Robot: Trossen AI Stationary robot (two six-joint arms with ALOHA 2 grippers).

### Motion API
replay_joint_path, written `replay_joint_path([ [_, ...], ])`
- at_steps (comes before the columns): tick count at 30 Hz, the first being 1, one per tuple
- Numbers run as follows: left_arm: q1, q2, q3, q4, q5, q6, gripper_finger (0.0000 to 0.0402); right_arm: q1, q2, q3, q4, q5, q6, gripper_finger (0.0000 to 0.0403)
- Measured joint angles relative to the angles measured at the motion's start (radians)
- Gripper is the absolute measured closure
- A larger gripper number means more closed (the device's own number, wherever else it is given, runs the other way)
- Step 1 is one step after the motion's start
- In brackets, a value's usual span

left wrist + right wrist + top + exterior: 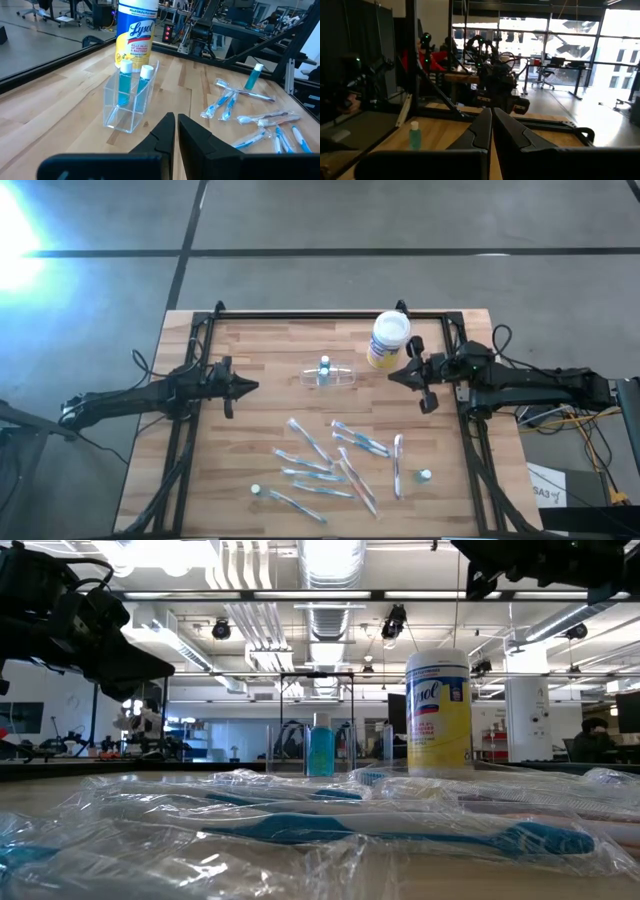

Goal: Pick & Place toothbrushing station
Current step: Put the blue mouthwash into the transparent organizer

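Toothbrushing station [330,374], a small see-through clear plastic holder with two teal tubes with white caps standing in it, sits on the light wooden slatted desk [260,345] near its far middle. Just beside the holder, toward the right arm's side and slightly farther back, stands a tall round canister with a white lid and yellow label [388,339]; the two are close but apart (the left wrist view shows the canister [136,31] right behind the holder [131,96]).

On the nearer half of the desk, well apart from the holder, lies a loose scatter of blue-and-white toothbrushes in clear plastic wrappers [330,460]. Two small teal bottles with white caps lie among them, one at the near left of the scatter [257,491] and one at its right [424,476].

The left gripper [250,388] hovers to the left of the holder, pointing toward it, well apart from it. Its dark fingers [162,132] are nearly together with only a thin gap, and they hold nothing.

The right gripper [394,377] hovers to the right of the holder, just in front of the canister, pointing toward the holder. Its dark fingers [481,127] are likewise almost closed with a thin slit between them, and empty.

From desk level, the wrapped toothbrushes [330,830] fill the foreground, with the canister [438,712] standing behind them.
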Motion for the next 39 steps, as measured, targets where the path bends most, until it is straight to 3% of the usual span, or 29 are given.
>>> replay_joint_path([
  [6, 0.0, -0.001, 0.0, 0.007, 0.009, -0.002, 0.0376, 0.034, -0.161, -0.079, 0.003, 0.024, 0.122, 0.0392],
  [12, 0.0, -0.001, 0.0, 0.014, 0.081, 0.0, 0.0376, 0.042, -0.363, -0.165, -0.015, 0.089, 0.162, 0.0392],
  [20, 0.0, -0.001, 0.0, 0.015, 0.082, 0.013, 0.0376, 0.042, -0.535, -0.19, -0.192, 0.109, 0.168, 0.0392],
  [29, 0.0, -0.001, 0.0, 0.067, 0.074, 0.026, 0.0376, 0.042, -0.624, -0.183, -0.27, 0.12, 0.101, 0.0392],
  [39, 0.0, -0.001, 0.0, 0.066, 0.069, 0.005, 0.0376, 0.042, -0.611, -0.21, -0.338, 0.119, 0.119, 0.0392],
])
